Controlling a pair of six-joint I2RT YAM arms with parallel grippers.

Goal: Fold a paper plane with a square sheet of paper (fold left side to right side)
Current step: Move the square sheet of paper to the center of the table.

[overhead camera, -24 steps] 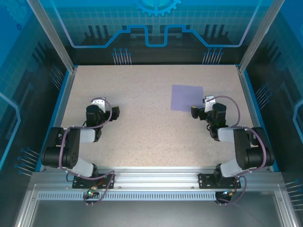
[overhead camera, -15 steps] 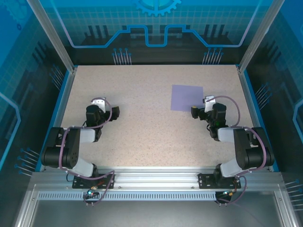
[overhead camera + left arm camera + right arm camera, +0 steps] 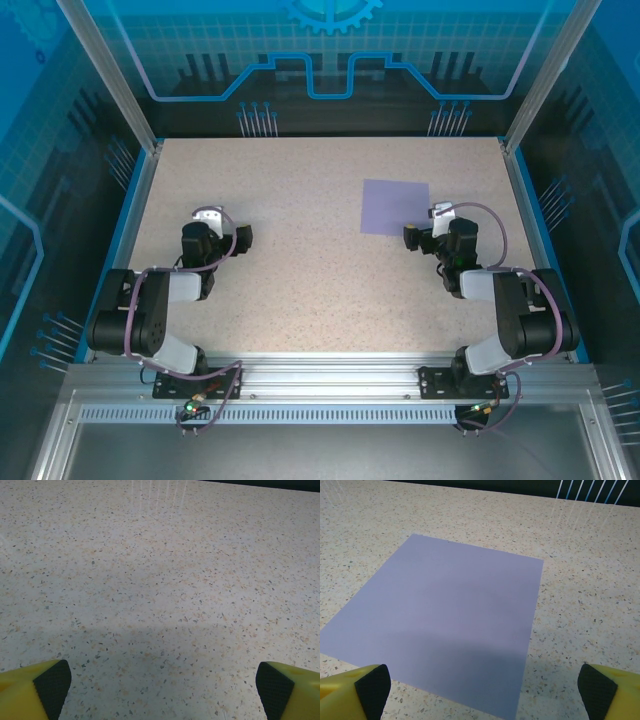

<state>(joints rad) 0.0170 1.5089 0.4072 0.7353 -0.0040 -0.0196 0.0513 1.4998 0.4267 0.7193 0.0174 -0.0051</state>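
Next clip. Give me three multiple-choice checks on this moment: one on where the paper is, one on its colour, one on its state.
1. Where does the square sheet of paper lie?
A. on the right half of the table, just ahead of the right gripper
B. at the table's left edge
C. lifted off the table

2. What colour is the sheet?
A. yellow
B. white
C. pale lavender

3. What state is it in?
A. folded in half
B. flat and unfolded
C. crumpled

Answers:
1 A: the top view shows it right of centre, close to the right gripper.
2 C: both views show a lavender tint.
3 B: the right wrist view shows a smooth surface with no crease.
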